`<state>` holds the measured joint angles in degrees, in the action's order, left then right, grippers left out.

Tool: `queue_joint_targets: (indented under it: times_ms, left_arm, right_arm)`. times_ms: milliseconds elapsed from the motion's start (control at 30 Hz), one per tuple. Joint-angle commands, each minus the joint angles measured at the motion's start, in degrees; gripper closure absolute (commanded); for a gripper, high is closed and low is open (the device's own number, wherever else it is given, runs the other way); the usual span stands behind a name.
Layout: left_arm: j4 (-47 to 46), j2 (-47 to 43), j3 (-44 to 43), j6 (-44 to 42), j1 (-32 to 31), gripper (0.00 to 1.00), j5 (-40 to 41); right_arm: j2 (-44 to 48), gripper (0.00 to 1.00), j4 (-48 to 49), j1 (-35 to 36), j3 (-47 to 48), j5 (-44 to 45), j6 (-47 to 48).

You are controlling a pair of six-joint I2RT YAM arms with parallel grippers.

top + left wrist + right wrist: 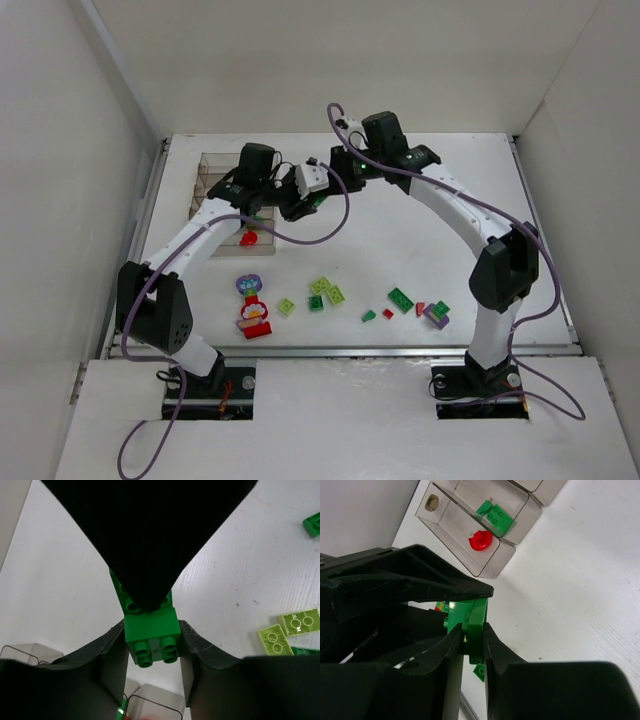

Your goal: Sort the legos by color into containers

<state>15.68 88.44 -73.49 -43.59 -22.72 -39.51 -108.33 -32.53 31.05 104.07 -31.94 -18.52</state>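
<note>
Aloft, left gripper (152, 647) clamps a square green brick (150, 627), studs toward 6 o'clock; right gripper (473, 642) pinches the adjoining green plate (479, 620), long axis 12-to-6.

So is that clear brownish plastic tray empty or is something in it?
Not empty: the right wrist view shows a round red piece and a green brick lying inside the clear brownish plastic tray.
</note>
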Motion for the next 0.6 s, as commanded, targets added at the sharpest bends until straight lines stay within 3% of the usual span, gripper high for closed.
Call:
queue_joint_targets:
  times_ms: [0, 100, 200, 567]
  left_arm:
    - [0.13, -1.34, -2.53, 0.97, 0.04, 0.7, -2.07]
    - [0.14, -1.34, -2.53, 2.02, 0.04, 0.82, -2.07]
    - [0.14, -1.34, -2.53, 2.55, 0.04, 1.0, -2.59]
    - [1.38, -7.4, -0.16, 2.29, 0.65, 1.0, -0.92]
  right_arm:
    - [3.3, 1.0, 3.71, 0.07, -0.53, -0.31, -0.81]
    - [3.83, 1.0, 4.23, 0.07, -1.23, -0.31, -0.81]
    - [3.83, 1.0, 4.23, 0.07, -2.29, 0.74, -0.81]
    - [-1.17, 1.0, -2.62, -2.48, -5.8, 17.78, 0.51]
